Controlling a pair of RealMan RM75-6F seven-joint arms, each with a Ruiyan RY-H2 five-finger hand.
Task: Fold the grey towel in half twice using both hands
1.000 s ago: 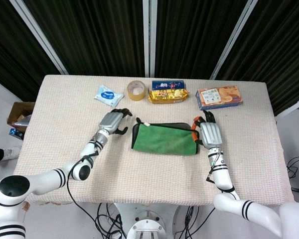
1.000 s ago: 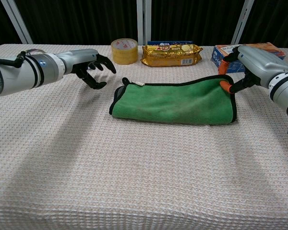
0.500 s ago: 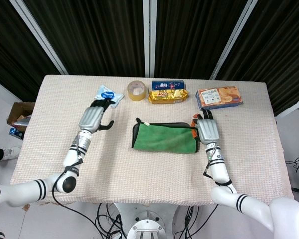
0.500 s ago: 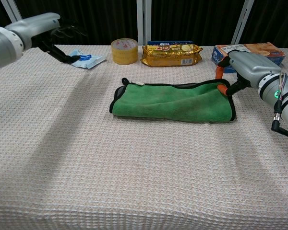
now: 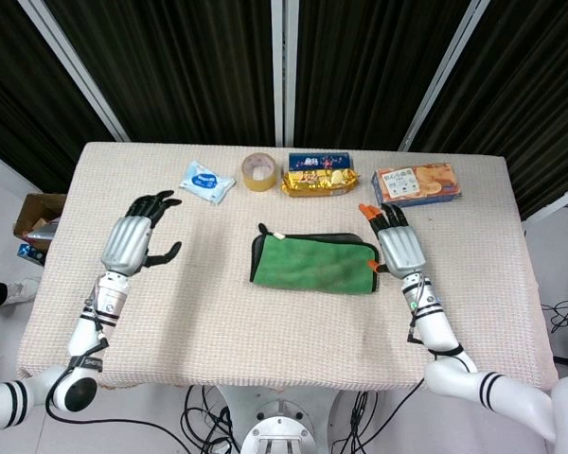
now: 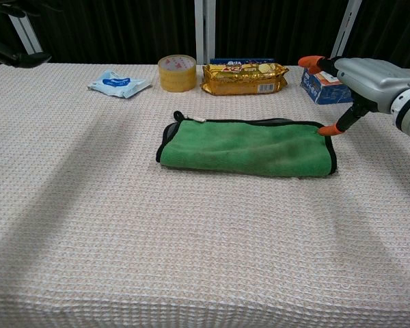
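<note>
The towel (image 5: 312,262) (image 6: 246,147) lies folded into a long strip at the table's middle, green side up with a dark grey border. My left hand (image 5: 133,241) hovers well to the left of it, fingers spread and empty; only its dark fingers (image 6: 17,58) show at the chest view's top left corner. My right hand (image 5: 398,248) (image 6: 359,75) is just off the towel's right end, raised, with orange-tipped fingers spread and nothing held. Its thumb tip (image 6: 331,130) hangs close to the towel's right corner.
Along the far edge stand a blue tissue pack (image 5: 206,181), a tape roll (image 5: 258,171), a gold snack bag (image 5: 317,178) and a biscuit box (image 5: 415,184), which is close behind my right hand. A cardboard box (image 5: 38,218) sits on the floor to the left.
My left hand has drawn away from the towel to the far left. My right hand has let go of the towel's right edge and spread its fingers.
</note>
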